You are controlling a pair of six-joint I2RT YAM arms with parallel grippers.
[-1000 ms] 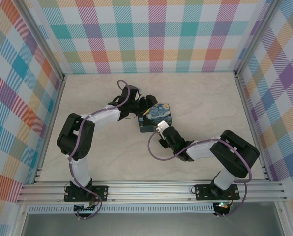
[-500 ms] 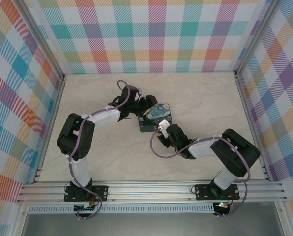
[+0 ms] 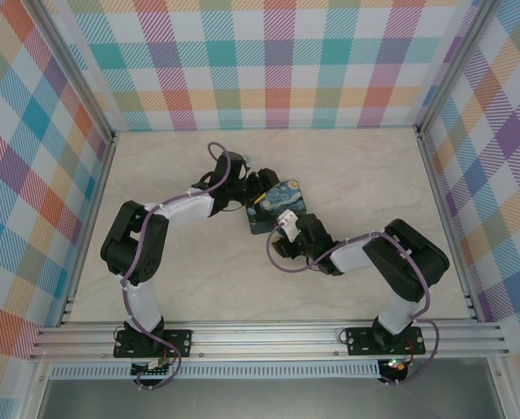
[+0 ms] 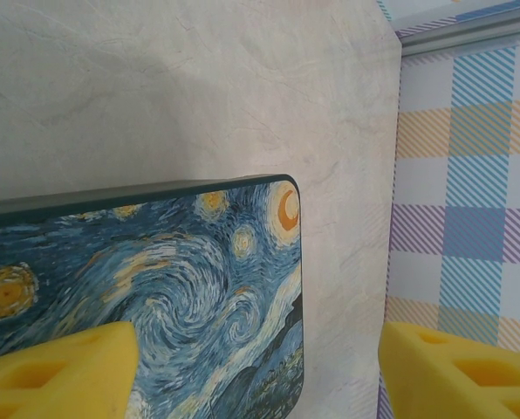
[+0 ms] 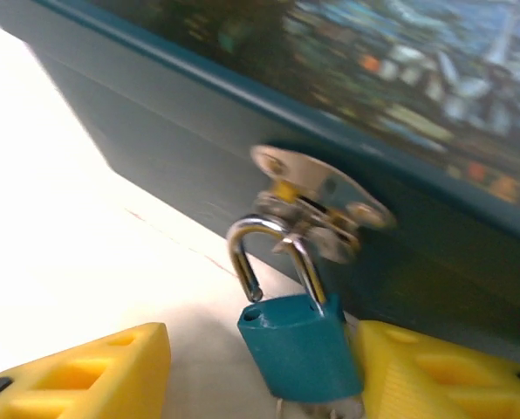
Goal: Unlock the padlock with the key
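Note:
The padlock (image 5: 299,345) has a teal-blue body and hangs by its metal shackle from the hasp (image 5: 317,205) on the side of the dark-blue starry tin (image 3: 277,205). One shackle leg stands lifted out of its hole in the body. The key (image 5: 317,408) shows as a sliver of metal under the body. My right gripper (image 5: 260,380) is open, with the padlock between its yellow fingers (image 5: 77,371) and close against the right one. My left gripper (image 4: 260,375) is open over the tin's lid (image 4: 155,288), its right finger (image 4: 461,371) clear of the tin's edge.
The tin lies mid-table on the pale marbled surface (image 3: 356,175), between both wrists. Checked walls (image 3: 277,61) and a metal frame close in the table on three sides. A purple cable (image 3: 282,262) loops beside the right wrist.
My right gripper's jaws have opened and the right arm has shifted left. The tin has turned slightly. The left arm has stayed put.

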